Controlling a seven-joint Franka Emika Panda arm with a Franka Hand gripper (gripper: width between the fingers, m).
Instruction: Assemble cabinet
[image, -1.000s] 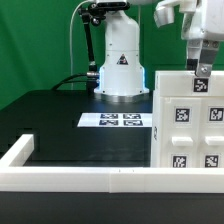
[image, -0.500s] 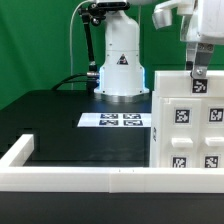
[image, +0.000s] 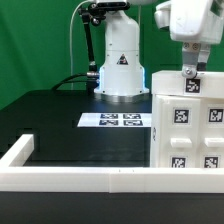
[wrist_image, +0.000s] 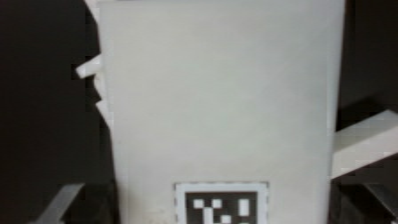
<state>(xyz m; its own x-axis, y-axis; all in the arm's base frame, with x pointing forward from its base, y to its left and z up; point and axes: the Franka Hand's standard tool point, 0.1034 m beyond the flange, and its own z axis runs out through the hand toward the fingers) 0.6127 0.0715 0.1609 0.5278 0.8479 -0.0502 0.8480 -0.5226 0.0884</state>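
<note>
My claw (image: 190, 72) is clamped on the white block on top of the cabinet (image: 190, 125), a smooth white plastic box with square black-and-white tags, standing on the matte black tabletop (image: 70, 125).

We see the held block filling most of the frame as one broad white face, one square black-and-white marker tag (wrist_image: 222, 205) on it, a finger (wrist_image: 382, 140) flanking either side, dark table beyond

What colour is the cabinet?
White, with black-and-white square tags; cabinet shows best in the exterior view.
</note>
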